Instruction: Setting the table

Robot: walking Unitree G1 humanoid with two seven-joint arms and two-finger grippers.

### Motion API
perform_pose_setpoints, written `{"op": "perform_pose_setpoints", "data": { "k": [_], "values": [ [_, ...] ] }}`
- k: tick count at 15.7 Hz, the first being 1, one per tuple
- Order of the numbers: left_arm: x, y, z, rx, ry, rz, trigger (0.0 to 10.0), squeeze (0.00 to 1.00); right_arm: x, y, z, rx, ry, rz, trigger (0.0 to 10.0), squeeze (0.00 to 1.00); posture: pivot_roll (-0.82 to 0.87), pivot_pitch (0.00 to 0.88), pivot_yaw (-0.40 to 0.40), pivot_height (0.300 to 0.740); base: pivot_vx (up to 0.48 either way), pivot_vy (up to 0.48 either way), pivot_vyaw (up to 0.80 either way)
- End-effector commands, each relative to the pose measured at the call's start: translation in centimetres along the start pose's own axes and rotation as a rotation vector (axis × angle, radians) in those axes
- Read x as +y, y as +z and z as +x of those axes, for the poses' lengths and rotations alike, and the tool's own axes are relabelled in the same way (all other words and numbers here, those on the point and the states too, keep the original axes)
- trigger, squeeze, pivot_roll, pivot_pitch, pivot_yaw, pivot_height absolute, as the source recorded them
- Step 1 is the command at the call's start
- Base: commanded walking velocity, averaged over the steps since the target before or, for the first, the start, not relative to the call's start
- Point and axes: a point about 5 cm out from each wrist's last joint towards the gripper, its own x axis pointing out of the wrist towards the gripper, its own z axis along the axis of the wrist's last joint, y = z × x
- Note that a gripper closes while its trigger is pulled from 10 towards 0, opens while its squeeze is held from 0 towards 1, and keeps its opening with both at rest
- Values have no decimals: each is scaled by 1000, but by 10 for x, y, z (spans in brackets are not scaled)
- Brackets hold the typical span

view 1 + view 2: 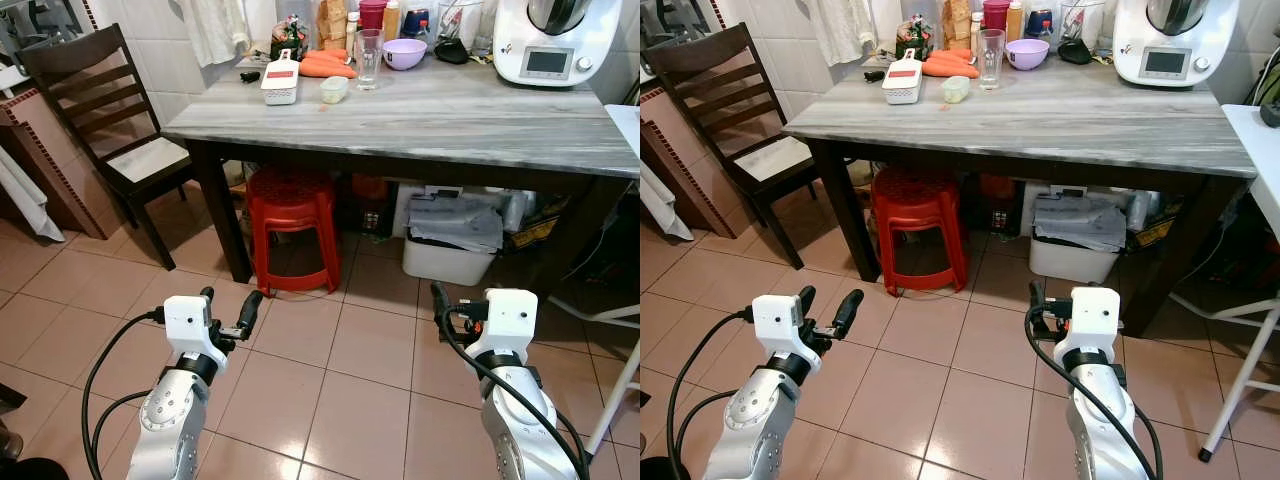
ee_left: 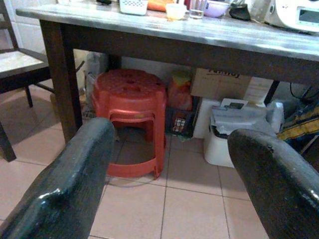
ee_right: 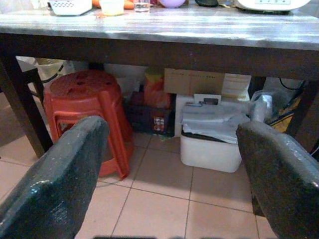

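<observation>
Both pincers hang at about table-top height in front of the table, fingers spread and empty: the left pincer (image 1: 228, 308) and the right pincer (image 3: 164, 169). Well ahead and about level with them, on the table (image 1: 450, 125), stand the drinking glass (image 1: 368, 58) and purple bowl (image 1: 404, 53). Best step closer before reaching.

Between the spread black fingers (image 3: 55, 179) of the right tool (image 3: 169, 174), the grey bench (image 3: 164, 25) stands over a red stool (image 3: 84, 114), a white bin (image 3: 212, 149) and a cardboard box (image 3: 194, 82).
</observation>
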Motion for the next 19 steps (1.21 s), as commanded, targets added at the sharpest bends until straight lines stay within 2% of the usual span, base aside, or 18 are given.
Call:
{"op": "perform_pose_setpoints", "data": {
  "k": [1, 19],
  "values": [
    [3, 3, 2, -5, 3, 10, 10000, 0, 3, 6, 1, -18, 15, -6, 10000, 0, -52, 0, 68, 740, 0, 0, 0],
    [3, 3, 2, -5, 3, 10, 10000, 0, 3, 6, 1, -18, 15, -6, 10000, 0, -52, 0, 68, 740, 0, 0, 0]
  ]
}}
